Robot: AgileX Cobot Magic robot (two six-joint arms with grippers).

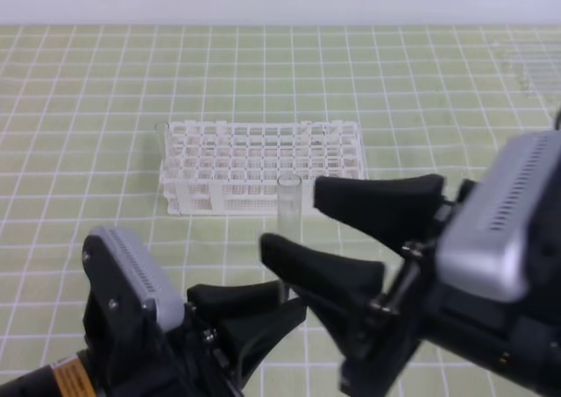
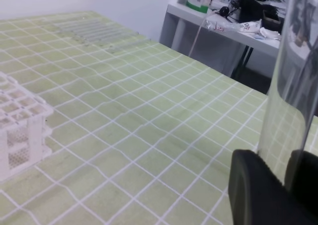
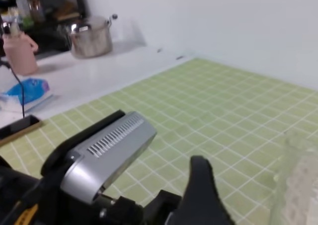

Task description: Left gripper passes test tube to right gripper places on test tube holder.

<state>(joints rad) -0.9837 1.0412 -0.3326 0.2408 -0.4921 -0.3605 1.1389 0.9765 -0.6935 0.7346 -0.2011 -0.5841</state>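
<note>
The left end effector (image 1: pixel 263 305), a black two-fingered claw on ribbed silver housing, is clamped on the base of the thin clear glass test tube (image 1: pixel 288 206), held upright. The right end effector (image 1: pixel 351 230) straddles it, fingers wide apart. Beyond them, the white lattice test tube holder (image 1: pixel 263 165) sits on the green gridded bench (image 1: pixel 88 108).

The left end effector (image 1: pixel 279 302) pinches the upright test tube (image 1: pixel 288 206) between the right end effector's (image 1: pixel 302 228) spread fingers.
</note>
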